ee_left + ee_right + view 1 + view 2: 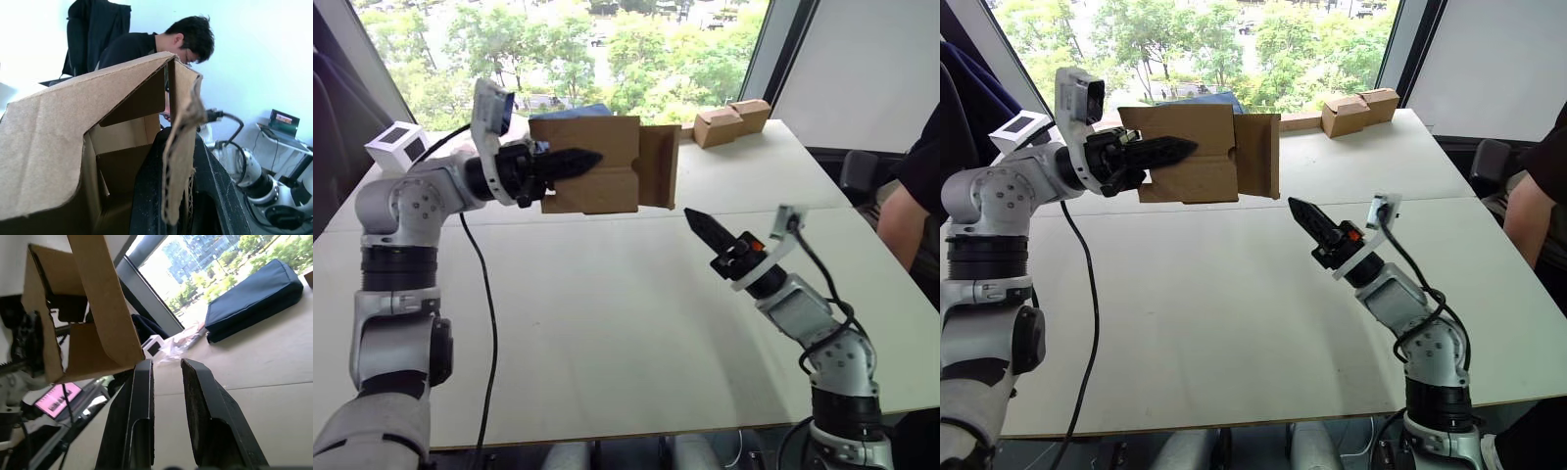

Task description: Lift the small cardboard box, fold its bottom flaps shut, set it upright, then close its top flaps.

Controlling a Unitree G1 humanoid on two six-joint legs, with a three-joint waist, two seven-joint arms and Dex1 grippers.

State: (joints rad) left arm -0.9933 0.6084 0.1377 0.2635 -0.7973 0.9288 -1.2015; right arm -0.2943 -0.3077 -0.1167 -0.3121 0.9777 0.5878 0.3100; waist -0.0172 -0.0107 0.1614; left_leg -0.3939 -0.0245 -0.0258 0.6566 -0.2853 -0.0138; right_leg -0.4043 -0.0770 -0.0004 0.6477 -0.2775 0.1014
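Observation:
The small cardboard box [597, 166] hangs in the air over the far left of the table, lying on its side. One open flap [659, 166] sticks out toward the right. My left gripper [587, 159] is shut on the box's near wall, and the left wrist view shows that corrugated wall [178, 161] pinched between the black fingers. My right gripper [692, 217] hovers above the table, below and to the right of the box, pointing up at it without touching. Its fingers [142, 411] stand a narrow gap apart with nothing between them.
A white cube box [396, 145] sits at the far left of the white table [607, 323]. Paler tan notched boxes [729, 122] lie at the far edge, and a blue pouch [254, 298] lies behind the held box. A person [913, 196] sits at the right.

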